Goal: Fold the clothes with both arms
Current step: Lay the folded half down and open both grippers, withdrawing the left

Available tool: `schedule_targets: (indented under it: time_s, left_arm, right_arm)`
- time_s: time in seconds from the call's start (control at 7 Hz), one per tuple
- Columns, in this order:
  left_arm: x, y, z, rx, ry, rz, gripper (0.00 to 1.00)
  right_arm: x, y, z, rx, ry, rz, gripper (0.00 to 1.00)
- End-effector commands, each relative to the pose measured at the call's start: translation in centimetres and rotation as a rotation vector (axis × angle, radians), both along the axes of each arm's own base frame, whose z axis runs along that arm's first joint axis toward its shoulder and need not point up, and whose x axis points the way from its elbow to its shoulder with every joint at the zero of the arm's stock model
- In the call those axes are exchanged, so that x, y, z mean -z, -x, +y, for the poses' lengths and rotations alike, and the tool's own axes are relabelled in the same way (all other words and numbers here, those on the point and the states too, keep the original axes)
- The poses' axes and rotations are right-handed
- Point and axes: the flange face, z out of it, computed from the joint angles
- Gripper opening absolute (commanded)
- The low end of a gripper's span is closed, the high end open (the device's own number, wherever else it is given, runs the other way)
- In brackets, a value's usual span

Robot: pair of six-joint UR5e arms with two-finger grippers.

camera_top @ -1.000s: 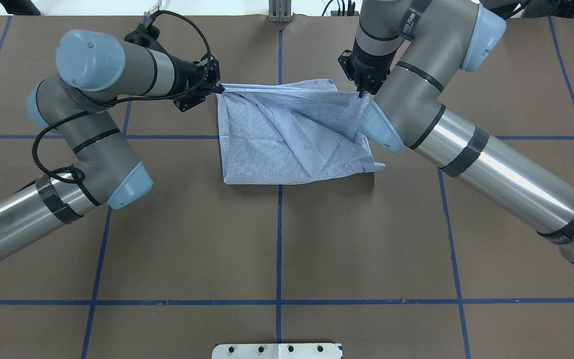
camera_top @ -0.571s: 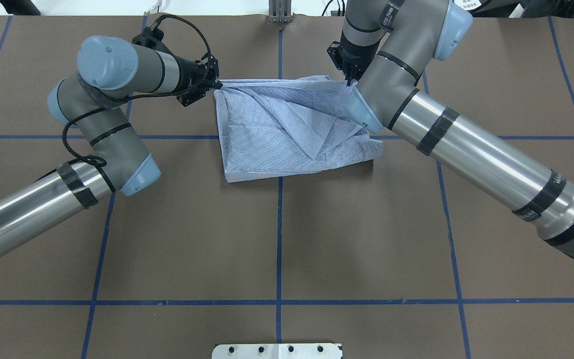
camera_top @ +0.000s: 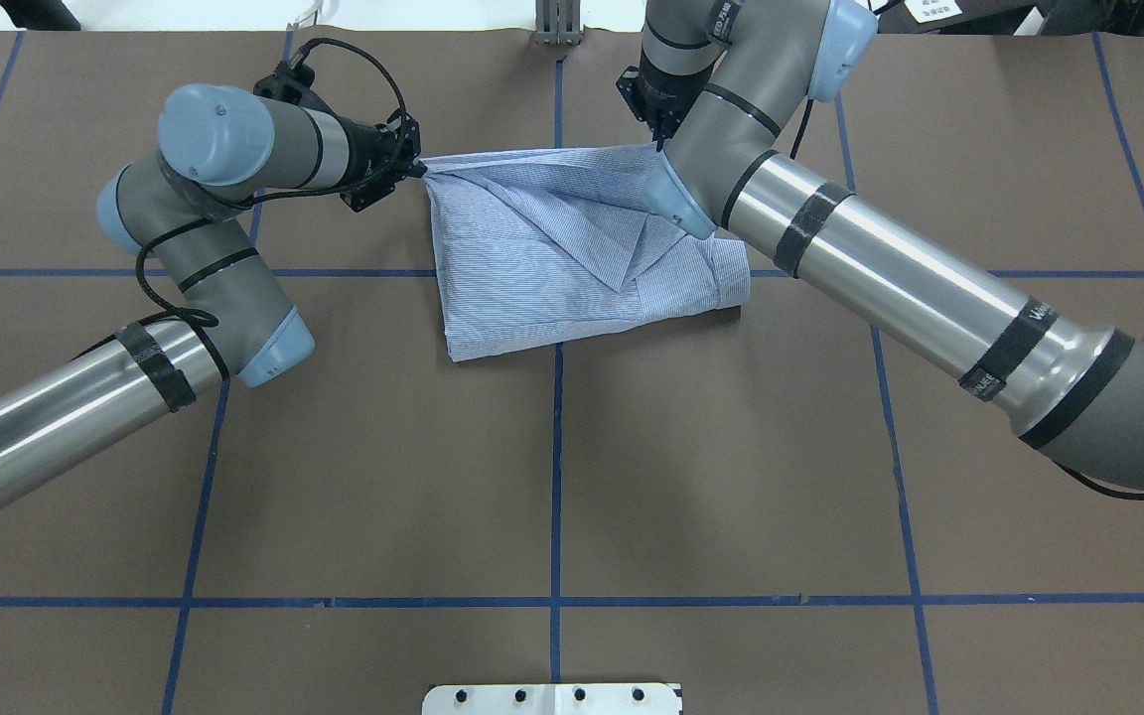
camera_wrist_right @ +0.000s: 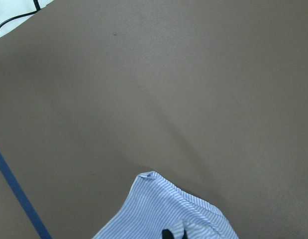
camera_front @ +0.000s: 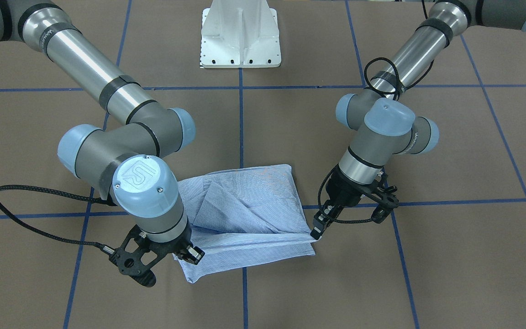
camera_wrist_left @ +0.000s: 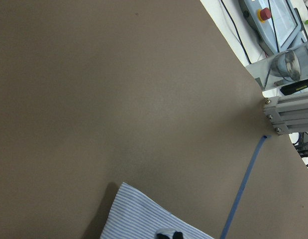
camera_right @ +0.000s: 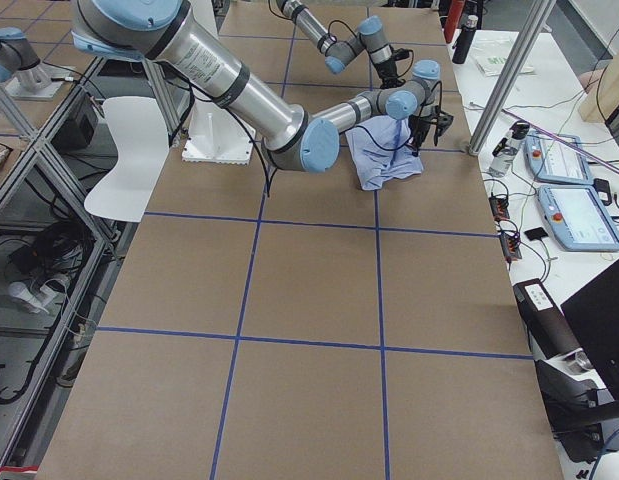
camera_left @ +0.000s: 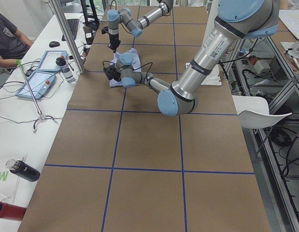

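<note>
The light blue and white striped shirt [camera_top: 552,248] lies folded in a rumpled rectangle on the brown table, near the far edge; it also shows in the front view [camera_front: 244,205]. My left gripper [camera_top: 418,167] is shut on the shirt's far left corner, seen in the front view [camera_front: 316,233]. My right gripper [camera_top: 658,144] is shut on the far right corner, under its own wrist [camera_front: 190,253]. The far edge is stretched between them, slightly lifted. Each wrist view shows striped cloth [camera_wrist_left: 144,219] [camera_wrist_right: 163,214] at its fingertips. Collar, pocket and buttons are hidden.
The white pedestal base [camera_front: 240,34] stands at the robot's side. An aluminium post [camera_top: 557,20] stands at the table's far edge, close behind the shirt. Beyond it an operators' bench holds tablets and bottles [camera_left: 43,72]. Blue tape lines [camera_top: 557,447] grid the brown table.
Both grippers have moved toward the table's far edge with their shirt corners. The right gripper also moved left. The shirt's near edge slid away from the robot.
</note>
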Motion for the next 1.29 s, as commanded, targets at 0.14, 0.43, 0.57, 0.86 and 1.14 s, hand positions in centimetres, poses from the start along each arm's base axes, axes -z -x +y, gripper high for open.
schedule_targets:
  time_s: [0.14, 0.43, 0.57, 0.86, 1.14]
  left_arm:
    - [-1.9, 0.4, -1.0, -0.008, -0.072, -0.053, 0.61]
    - [-1.8, 2.1, -2.1, 0.015, -0.077, -0.054, 0.65]
    - [-1.1, 3.3, -2.6, 0.024, -0.089, -0.046, 0.65]
    - [-1.0, 4.9, -2.7, 0.009, -0.103, -0.039, 0.64]
    - [-3.4, 9.3, -1.7, -0.077, -0.162, -0.066, 0.64]
  right_arm:
    - [-0.4, 1.8, -1.3, -0.018, -0.055, -0.018, 0.99]
    - [1.3, 1.1, -1.8, -0.027, -0.066, -0.035, 0.99]
    - [3.3, 0.0, -1.9, -0.039, -0.082, -0.064, 0.99]
    - [3.3, 1.1, 4.6, -0.072, -0.051, -0.144, 0.99]
    - [3.7, 5.8, 9.8, -0.036, -0.141, -0.123, 0.89]
